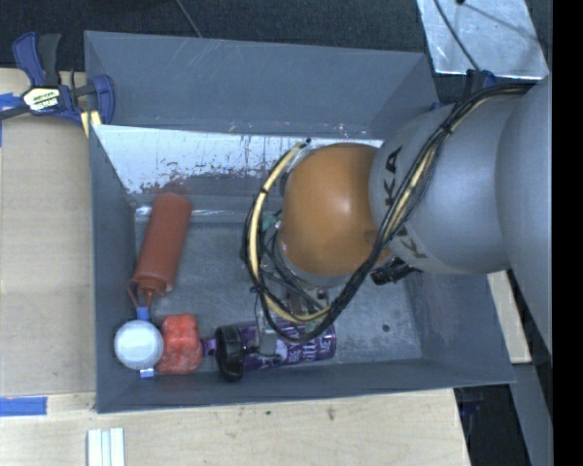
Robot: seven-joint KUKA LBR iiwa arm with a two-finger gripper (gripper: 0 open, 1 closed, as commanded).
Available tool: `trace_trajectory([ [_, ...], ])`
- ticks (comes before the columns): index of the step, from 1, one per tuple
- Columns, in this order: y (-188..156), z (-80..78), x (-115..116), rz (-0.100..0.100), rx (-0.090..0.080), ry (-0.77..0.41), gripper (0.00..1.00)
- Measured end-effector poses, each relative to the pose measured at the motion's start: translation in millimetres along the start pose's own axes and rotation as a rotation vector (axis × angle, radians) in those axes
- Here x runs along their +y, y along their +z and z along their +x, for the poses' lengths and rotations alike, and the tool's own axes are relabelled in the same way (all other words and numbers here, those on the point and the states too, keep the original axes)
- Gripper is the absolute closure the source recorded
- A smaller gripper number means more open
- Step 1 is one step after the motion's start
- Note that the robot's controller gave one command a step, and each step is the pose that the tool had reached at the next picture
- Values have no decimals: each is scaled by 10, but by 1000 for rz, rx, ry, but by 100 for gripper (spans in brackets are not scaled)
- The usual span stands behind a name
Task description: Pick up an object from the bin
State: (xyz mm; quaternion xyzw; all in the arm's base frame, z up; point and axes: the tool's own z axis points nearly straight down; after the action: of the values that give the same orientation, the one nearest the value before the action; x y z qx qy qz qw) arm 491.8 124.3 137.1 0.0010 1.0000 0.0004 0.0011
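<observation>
My gripper (268, 339) is low at the bin's front wall, mostly covered by the arm's orange dome and its cables. It stands right on a dark, elongated thing with a black end (231, 349) and a purple patterned body (309, 348), which lies flat along the front wall. Whether that thing is held cannot be made out. Just left of it a lumpy red-orange thing (181, 343) lies on the floor, apart from the gripper.
A white round thing (138, 344) with blue bits sits in the front left corner beside the red one. A rust-brown bottle (163, 244) lies lengthwise along the left wall. The arm covers the bin's right half.
</observation>
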Motion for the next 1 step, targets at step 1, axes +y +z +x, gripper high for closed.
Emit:
trace_trajectory([
  [1,0,0,0,0,0,0,0],
])
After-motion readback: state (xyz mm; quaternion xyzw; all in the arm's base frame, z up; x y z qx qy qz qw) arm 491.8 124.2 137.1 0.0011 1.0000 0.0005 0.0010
